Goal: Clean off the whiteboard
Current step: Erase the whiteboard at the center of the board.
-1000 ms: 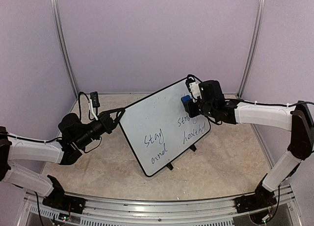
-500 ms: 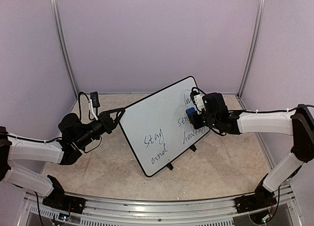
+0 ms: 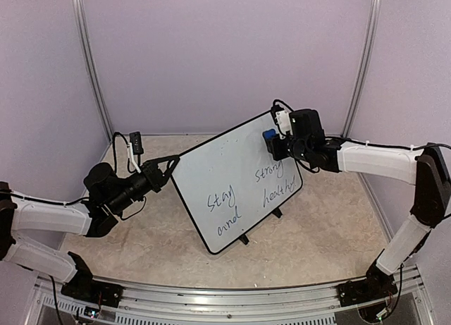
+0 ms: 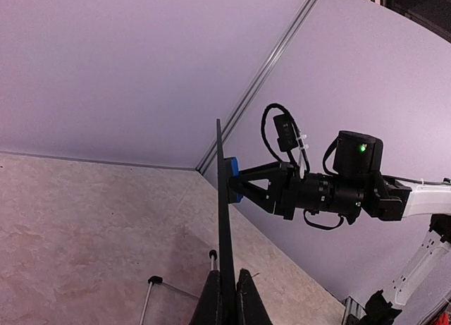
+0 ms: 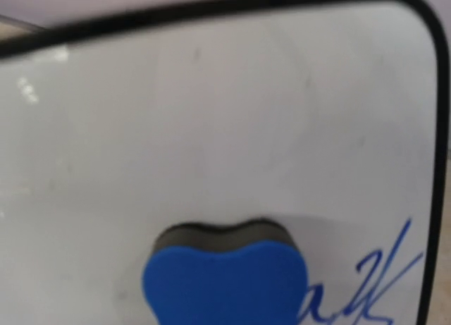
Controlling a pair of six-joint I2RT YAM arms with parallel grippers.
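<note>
- The whiteboard (image 3: 225,177) is held tilted over the middle of the table (image 3: 141,247). Its stand feet (image 3: 244,238) are towards the near edge and its upper corner leans towards the far right corner.
- Dark writing (image 3: 243,194) is still seen across the lower half: "stay and" on the left, "strong healthy" on the right.
- The eraser (image 3: 268,135) is pressed against the board's upper right corner. Half a second ago it lay lower, at the word "strong", so an upward stroke has just been made.
- No letters appear to have been removed by that stroke. In the right wrist view blue writing and faint smudges are seen around the eraser (image 5: 224,283).
- The eraser is grasped in the jaws of the right gripper (image 3: 273,142), which has been raised with it.
- The board's left edge is clenched in the jaws of the left gripper (image 3: 169,168), which has not been moved. In the left wrist view the rim (image 4: 224,219) is seen edge-on between its fingers.
- The task is judged barely begun, since words remain to be wiped.
</note>
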